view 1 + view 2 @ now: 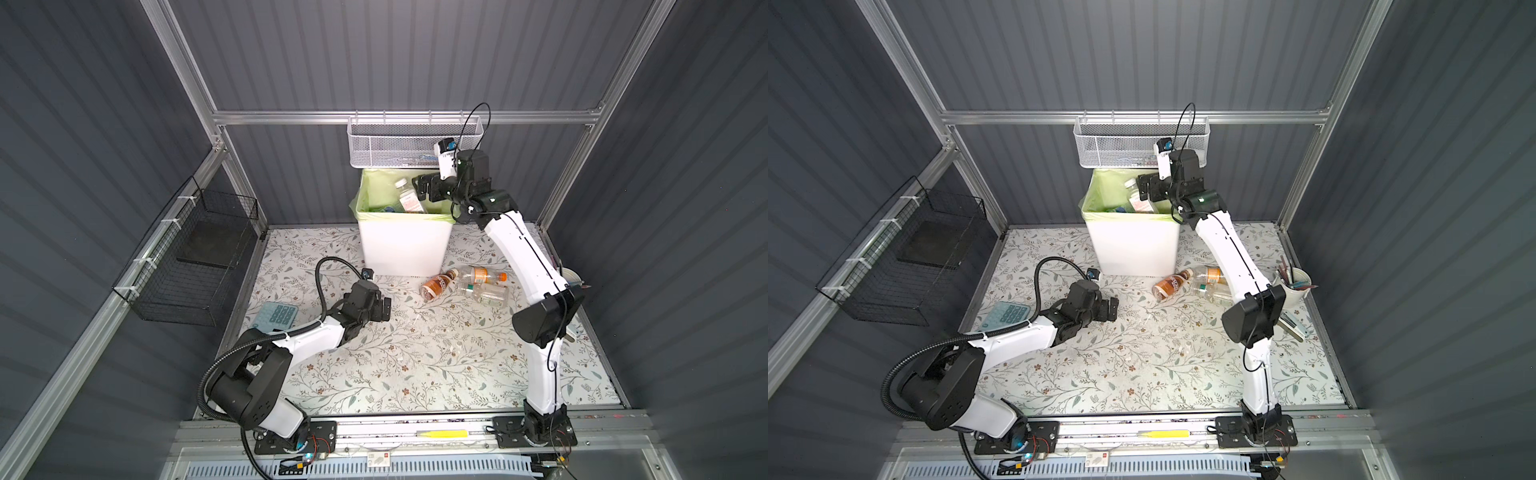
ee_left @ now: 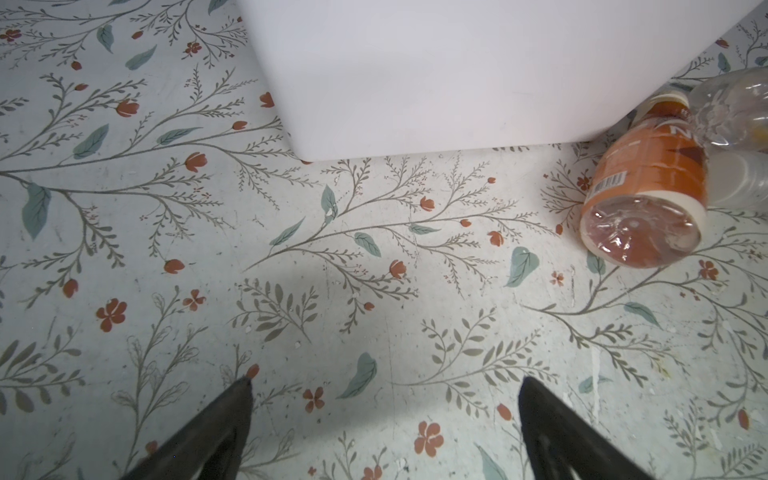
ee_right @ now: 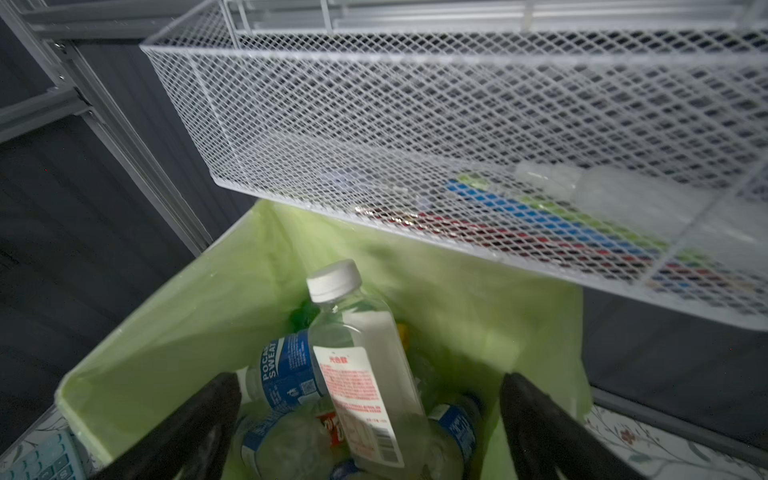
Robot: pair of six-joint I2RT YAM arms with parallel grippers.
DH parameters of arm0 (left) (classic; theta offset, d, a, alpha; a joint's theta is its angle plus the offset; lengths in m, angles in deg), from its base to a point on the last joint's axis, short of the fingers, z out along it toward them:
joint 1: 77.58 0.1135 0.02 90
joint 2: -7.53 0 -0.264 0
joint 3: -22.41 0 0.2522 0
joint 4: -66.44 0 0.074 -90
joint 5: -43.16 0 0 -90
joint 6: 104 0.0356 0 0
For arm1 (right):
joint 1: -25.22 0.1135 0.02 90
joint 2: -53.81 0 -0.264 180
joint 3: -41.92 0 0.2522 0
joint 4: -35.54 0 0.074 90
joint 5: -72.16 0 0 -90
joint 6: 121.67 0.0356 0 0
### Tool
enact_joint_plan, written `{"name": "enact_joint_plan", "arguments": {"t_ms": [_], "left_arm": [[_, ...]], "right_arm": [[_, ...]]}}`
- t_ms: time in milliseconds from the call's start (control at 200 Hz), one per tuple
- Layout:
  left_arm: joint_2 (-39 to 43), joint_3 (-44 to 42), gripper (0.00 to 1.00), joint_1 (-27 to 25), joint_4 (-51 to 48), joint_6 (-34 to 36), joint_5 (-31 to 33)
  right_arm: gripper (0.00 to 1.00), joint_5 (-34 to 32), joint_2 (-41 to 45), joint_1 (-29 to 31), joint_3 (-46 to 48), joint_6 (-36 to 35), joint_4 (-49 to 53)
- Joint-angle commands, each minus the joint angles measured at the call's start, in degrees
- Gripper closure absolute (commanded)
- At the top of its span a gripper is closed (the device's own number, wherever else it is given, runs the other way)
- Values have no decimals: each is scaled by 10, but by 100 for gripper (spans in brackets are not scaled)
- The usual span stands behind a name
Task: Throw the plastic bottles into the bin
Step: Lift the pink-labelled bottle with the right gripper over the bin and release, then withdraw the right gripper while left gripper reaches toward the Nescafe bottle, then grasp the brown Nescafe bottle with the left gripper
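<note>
The bin (image 1: pixel 405 249) (image 1: pixel 1133 249), white with a green liner, stands at the back of the table. My right gripper (image 1: pixel 417 187) (image 1: pixel 1144 187) (image 3: pixel 370 382) hangs open over its mouth. Inside, a clear bottle (image 1: pixel 409 197) (image 3: pixel 361 374) with a white cap leans free beyond the jaws, on several blue-labelled bottles (image 3: pixel 286 370). On the table right of the bin lie an amber bottle (image 1: pixel 438 284) (image 2: pixel 648 187), an orange-capped clear bottle (image 1: pixel 482 275) and a green-capped clear bottle (image 1: pixel 486 293). My left gripper (image 1: pixel 384 309) (image 2: pixel 384 382) is open and empty, left of them.
A white mesh basket (image 1: pixel 411 141) hangs just above the bin's back rim. On the left wall there is a black wire basket (image 1: pixel 187 266). A pale blue calculator (image 1: pixel 278 316) lies by my left arm, and a cup of pens (image 1: pixel 1293 284) stands behind my right arm.
</note>
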State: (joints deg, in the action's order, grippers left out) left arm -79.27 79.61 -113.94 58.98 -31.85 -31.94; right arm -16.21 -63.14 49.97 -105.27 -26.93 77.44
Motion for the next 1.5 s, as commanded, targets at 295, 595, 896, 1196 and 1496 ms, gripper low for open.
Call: {"name": "enact_joint_plan", "arguments": {"t_ms": [295, 595, 896, 1196, 1496], "left_arm": [[-16, 76, 0, -63, -37, 77, 57], [-168, 279, 0, -157, -146, 197, 92], [-310, 458, 0, -161, -246, 237, 62], [-414, 587, 0, -161, -312, 256, 93], [-472, 655, 1, -161, -349, 276, 114]], "right_arm": [[1, -116, 379, -27, 453, 23, -232], [1, -114, 504, -129, 753, 135, -267], [1, -97, 596, -182, 943, 197, -284], [1, -86, 615, -193, 991, 202, -285], [1, -72, 607, -200, 994, 200, -288]]}}
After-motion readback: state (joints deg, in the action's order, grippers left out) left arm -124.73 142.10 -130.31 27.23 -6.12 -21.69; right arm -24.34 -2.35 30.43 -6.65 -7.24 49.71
